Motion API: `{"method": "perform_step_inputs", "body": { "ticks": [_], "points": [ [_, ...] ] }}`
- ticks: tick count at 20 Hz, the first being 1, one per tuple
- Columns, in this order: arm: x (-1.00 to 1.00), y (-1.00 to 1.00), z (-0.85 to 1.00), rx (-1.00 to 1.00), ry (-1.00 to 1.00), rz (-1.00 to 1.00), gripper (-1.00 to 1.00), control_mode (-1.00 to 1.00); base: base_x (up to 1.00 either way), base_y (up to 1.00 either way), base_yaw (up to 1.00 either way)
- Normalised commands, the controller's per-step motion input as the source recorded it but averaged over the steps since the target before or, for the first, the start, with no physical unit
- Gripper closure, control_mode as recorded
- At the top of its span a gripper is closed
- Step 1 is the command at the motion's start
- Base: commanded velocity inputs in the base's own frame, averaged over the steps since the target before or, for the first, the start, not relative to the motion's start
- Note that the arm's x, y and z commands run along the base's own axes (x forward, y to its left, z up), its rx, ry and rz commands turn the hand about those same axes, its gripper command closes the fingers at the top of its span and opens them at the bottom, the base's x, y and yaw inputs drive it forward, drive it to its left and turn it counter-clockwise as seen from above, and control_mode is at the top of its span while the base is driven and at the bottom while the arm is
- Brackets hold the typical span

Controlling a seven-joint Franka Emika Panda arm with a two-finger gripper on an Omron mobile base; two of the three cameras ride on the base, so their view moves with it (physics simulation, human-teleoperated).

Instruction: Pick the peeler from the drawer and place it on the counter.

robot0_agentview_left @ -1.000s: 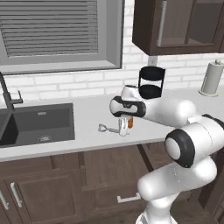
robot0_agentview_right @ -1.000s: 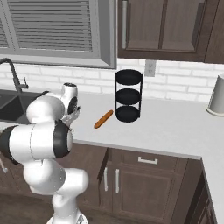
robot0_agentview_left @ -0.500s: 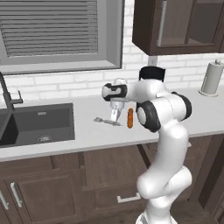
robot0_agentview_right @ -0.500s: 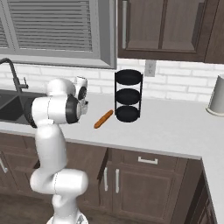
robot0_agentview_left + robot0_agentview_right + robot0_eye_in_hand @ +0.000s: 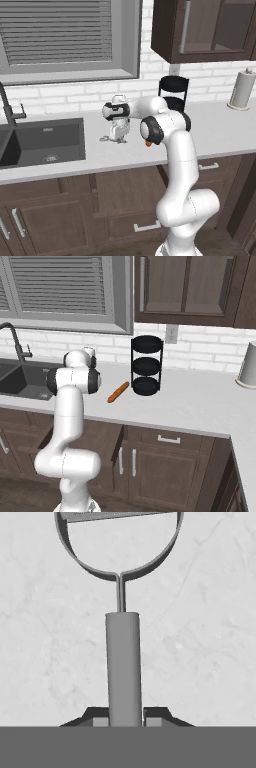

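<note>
No legible text, label, brand, number or sign appears on any surface in these views.

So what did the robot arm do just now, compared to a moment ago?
The arm swung left along the pale grey counter, toward the sink, carrying the slim grey metal peeler in its closed gripper. The orange stick, black tiered rack and dark sink stayed put.
</note>
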Motion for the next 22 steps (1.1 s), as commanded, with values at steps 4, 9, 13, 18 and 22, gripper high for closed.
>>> {"method": "perform_step_inputs", "body": {
  "ticks": [4, 9, 13, 18, 22],
  "points": [
    [0.18, 0.37, -0.14, -0.32, -0.04, -0.20, -1.00, -1.00, 0.00, 0.00, 0.00],
    [-0.86, 0.01, 0.14, -0.15, -0.24, -0.02, -1.00, -1.00, 0.00, 0.00, 0.00],
    [-1.00, 0.00, 0.57, -0.14, -0.38, 0.03, -1.00, -1.00, 0.00, 0.00, 0.00],
    [-1.00, 0.05, 0.44, -0.05, -0.30, 0.10, -1.00, -1.00, 0.00, 0.00, 0.00],
    [-1.00, 0.28, 0.26, 0.00, -0.25, 0.12, -1.00, -1.00, 0.00, 0.00, 0.00]
  ]
}}
